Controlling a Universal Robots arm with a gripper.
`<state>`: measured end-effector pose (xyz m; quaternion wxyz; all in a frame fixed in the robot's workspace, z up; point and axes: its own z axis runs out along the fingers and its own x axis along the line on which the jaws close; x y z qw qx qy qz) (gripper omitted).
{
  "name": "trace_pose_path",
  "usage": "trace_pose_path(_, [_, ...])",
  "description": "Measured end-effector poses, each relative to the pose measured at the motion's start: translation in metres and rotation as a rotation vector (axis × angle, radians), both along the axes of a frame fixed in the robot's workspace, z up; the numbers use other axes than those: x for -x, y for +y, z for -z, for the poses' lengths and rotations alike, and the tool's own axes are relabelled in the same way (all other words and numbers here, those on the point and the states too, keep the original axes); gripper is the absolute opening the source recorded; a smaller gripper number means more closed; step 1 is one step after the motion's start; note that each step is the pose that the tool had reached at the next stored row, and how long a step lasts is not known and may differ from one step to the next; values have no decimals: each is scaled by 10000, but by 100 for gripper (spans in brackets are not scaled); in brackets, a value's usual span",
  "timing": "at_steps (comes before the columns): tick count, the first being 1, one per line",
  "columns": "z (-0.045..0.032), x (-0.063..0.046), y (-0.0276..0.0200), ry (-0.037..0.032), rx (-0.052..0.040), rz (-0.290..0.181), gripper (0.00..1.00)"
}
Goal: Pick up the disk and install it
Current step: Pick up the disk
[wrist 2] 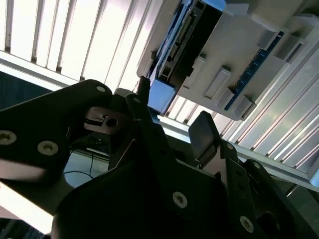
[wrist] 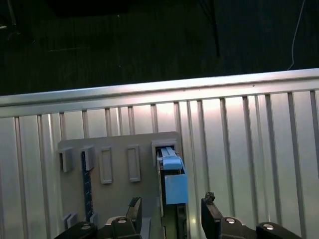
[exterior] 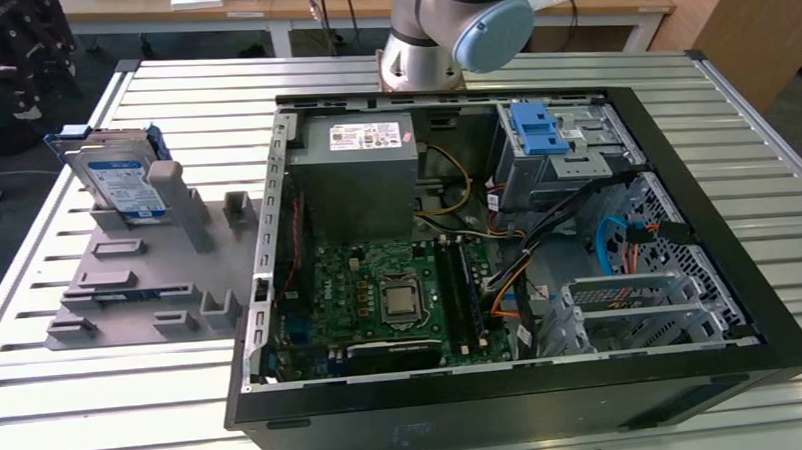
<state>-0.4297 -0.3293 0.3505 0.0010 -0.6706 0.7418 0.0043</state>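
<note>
Disk point(exterior: 116, 185) is parked in the grey stand point(exterior: 150, 284) at the exterior view's left, clear of the open case point(exterior: 514, 401). It stands on end with its long axis upright. Its flat labelled face looks out toward the exterior camera, and its top edge runs along the bench point(exterior: 196, 82) slats. The blue frame wraps its rim. The arm point(exterior: 441, 28) rises at the far side of the bench.

In the first wrist view the gripper point(wrist: 171, 199) hangs above the disk, with its fingers point(wrist: 209, 211) spread apart. One sits on each side of the disk's thin edge, not touching it, and nothing is held. In the second wrist view the disk's point(wrist 2: 192, 30) connector end faces the gripper, blue tab nearest the fingertips point(wrist 2: 202, 127).
</note>
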Motion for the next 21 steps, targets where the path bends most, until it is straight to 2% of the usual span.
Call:
trace_pose_path(6, [90,19,0,-16,-26,-12,59])
trace_pose_path(11, [135,23,-1,-15,-37,-381,59])
trace_pose_path(21, [252,52,2,-16,-42,-559,59])
